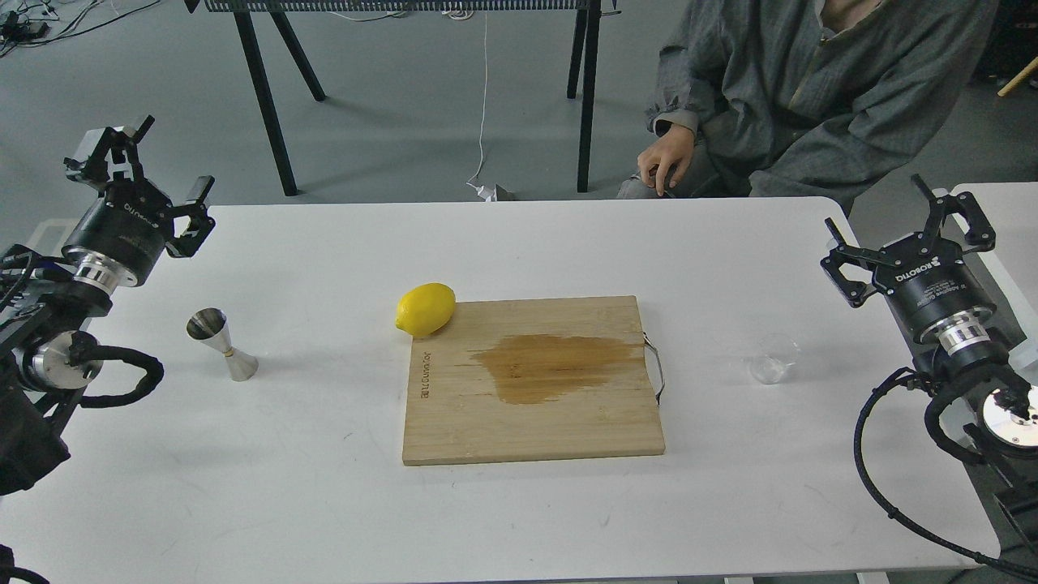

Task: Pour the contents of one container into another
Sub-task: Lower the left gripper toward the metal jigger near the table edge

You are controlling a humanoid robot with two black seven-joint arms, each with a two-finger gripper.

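Observation:
A small clear glass cup (771,358) stands upright on the white table (324,487), right of the cutting board. The steel hourglass jigger (221,344) stands upright on the table's left side. My left gripper (146,174) hovers at the left table edge, above and behind the jigger, fingers spread open and empty. At the right edge my right gripper (908,223) is raised behind and to the right of the glass cup, also open and holding nothing.
A wooden cutting board (533,380) with a dark wet stain lies mid-table, a lemon (426,309) at its far left corner. A seated person (795,97) is behind the table's far edge. Black table legs (263,97) stand on the floor beyond.

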